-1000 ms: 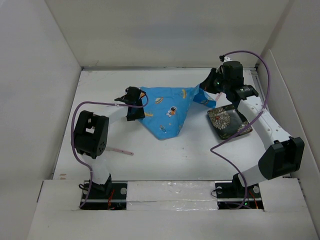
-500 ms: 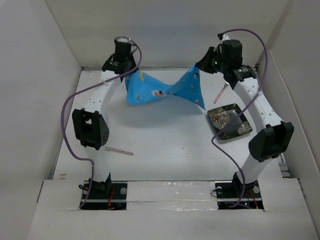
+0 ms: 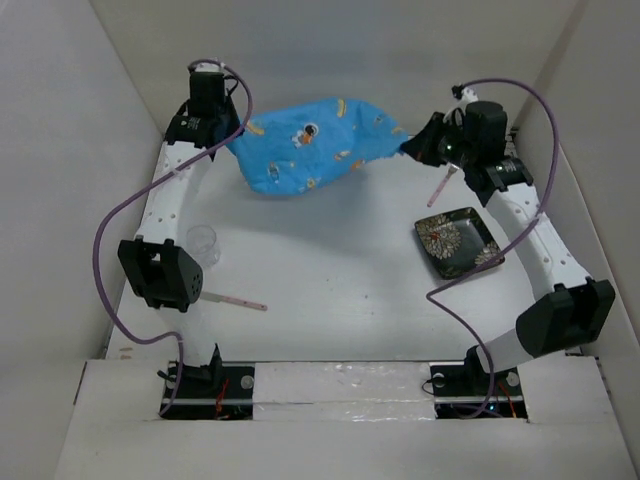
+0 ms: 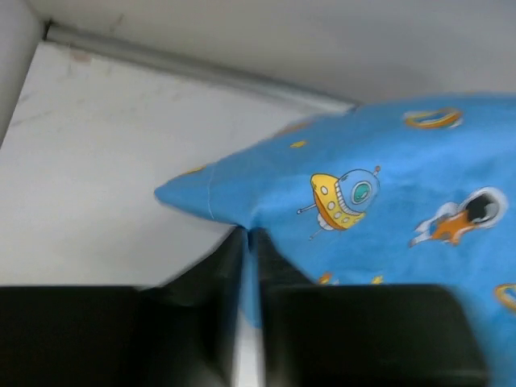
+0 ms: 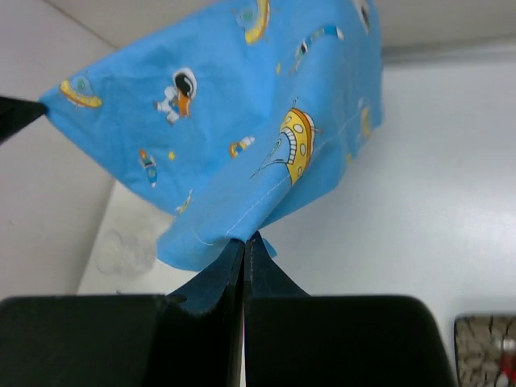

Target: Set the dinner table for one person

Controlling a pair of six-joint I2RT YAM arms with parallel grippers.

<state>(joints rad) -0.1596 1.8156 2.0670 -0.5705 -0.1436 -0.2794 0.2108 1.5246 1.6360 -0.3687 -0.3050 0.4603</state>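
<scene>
Two grippers pinch opposite corners of the blue cartoon-print cloth placemat point(image 3: 310, 145), holding it stretched in the air. The large plain white matte dinner table point(image 3: 340, 300) lies flat below both. The left gripper point(image 3: 226, 138) sits toward 11 o'clock and the right gripper point(image 3: 410, 150) toward 1 o'clock, each clamped tight on the soft, creased fabric. A dark square patterned glossy plate point(image 3: 458, 243) lies at 3 o'clock, a clear glass tumbler point(image 3: 202, 243) at 9 o'clock, and a thin pink stick point(image 3: 235, 300) toward 8 o'clock. Half a second earlier the cloth sagged, twisted between the arms; now it is spread wider, and the left arm has swung further left.
</scene>
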